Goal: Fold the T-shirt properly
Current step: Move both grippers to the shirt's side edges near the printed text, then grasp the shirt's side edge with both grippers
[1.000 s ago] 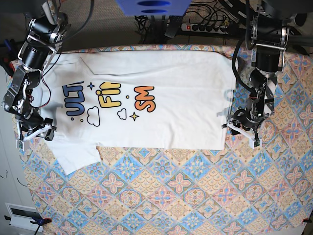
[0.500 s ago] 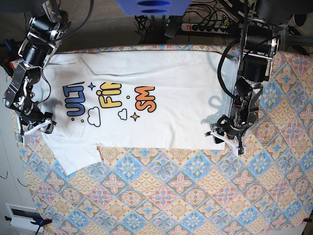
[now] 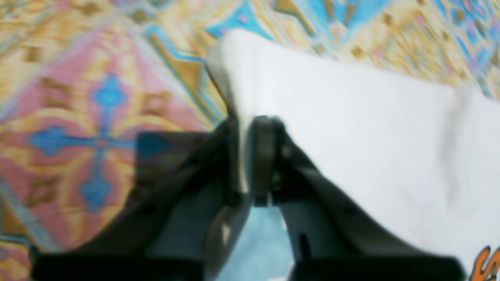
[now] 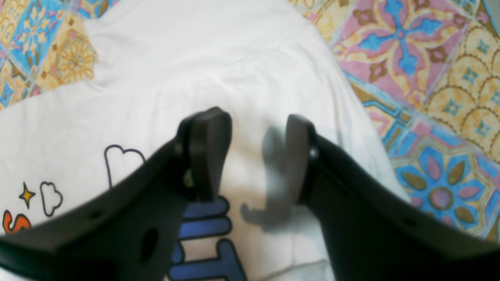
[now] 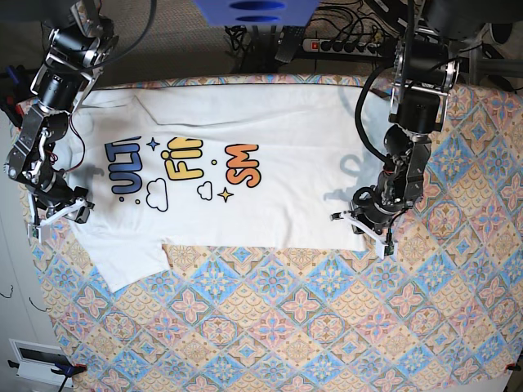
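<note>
On the patterned table [image 5: 270,327], the T-shirt [image 5: 270,139] is partly folded, its far side over the print. Its hem corner is pinched by the left claw [image 3: 250,156]. The right claw [image 4: 250,156] is held parted over the shoulder.

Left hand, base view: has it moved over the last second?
Yes. The left hand has shifted toward the picture's left, dragging the T-shirt hem corner inward, judged against the fixed tablecloth pattern.
</note>
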